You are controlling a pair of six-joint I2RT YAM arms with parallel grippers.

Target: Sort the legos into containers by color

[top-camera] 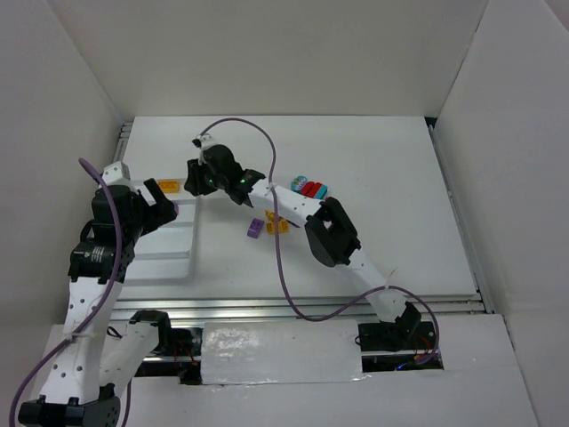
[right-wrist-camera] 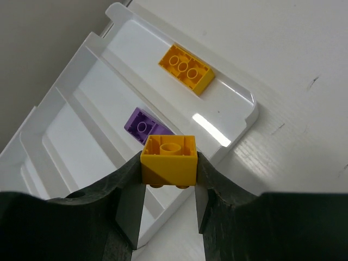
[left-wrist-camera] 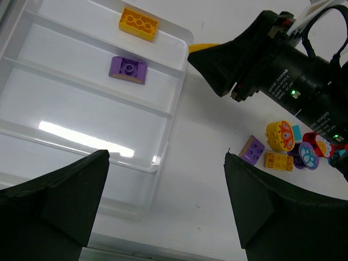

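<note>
**Tray**: white, four long rows, on the left part of the table.
- Farthest row: one long yellow brick, lying flat near the right end.
- Next row nearer: one purple brick, also near the right end.
- The two nearest rows show nothing in the left wrist view.

**Right gripper**: clamped on a square yellow brick, one finger on each side face. It holds the brick in the air over the right end of the tray, close to the two bricks already placed.

**Left gripper**: jaws spread wide and holding nothing, poised above the tray.

**Loose bricks**, on the bare table to the right of the tray, well apart from it:
- a purple square brick
- a small yellow brick just beside it
- a round yellow piece with a printed top
- a round purple piece
- red bricks and a teal piece, farther off
</note>
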